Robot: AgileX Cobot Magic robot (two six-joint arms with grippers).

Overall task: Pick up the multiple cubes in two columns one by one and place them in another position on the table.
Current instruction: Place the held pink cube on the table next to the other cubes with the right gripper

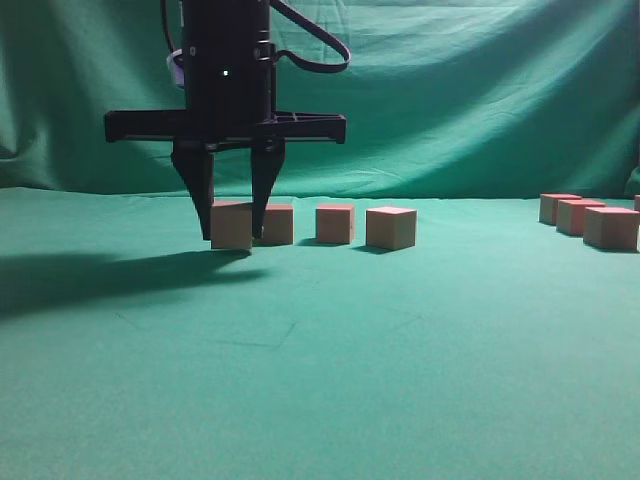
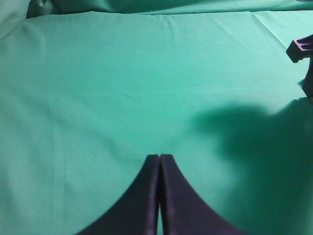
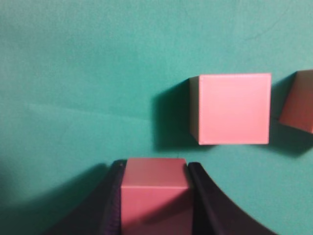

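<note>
Fingers of the right gripper [image 1: 231, 238] clamp a cube [image 1: 231, 225] on both sides, low over the table [image 1: 320, 380] at the left end of a row, so it looks like a placement extending that line. Neighbouring cubes [image 1: 335, 223] sit spaced apart; another group [image 1: 590, 218] waits far right. Off to the side, the left gripper [image 2: 160, 159] hangs closed and empty, clear of the work.
</note>
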